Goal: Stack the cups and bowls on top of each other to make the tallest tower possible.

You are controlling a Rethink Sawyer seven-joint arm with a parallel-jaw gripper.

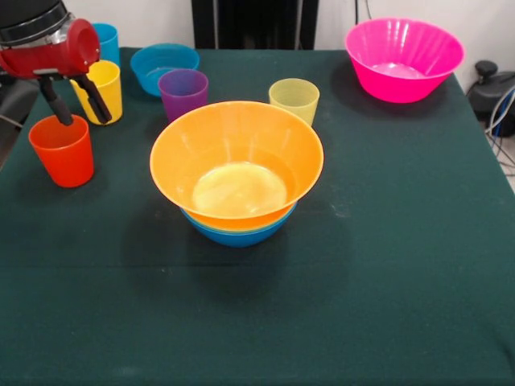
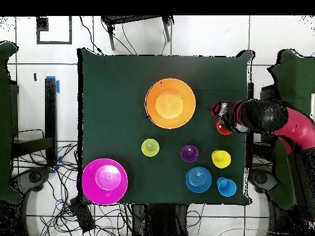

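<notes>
Spread end effector [image 1: 75,110] poised beside orange cup [image 1: 62,149], hovering off its near side. Likely light, slick, thin-walled; best pinched at rim.

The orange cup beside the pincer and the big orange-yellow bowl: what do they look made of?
The orange cup looks like thin translucent plastic with a smooth, fairly glossy wall. The orange-yellow bowl seems the same sort of plastic: light glows through its floor, and its inside looks smooth. The pincer hovers beside the cup, higher than its rim.
</notes>
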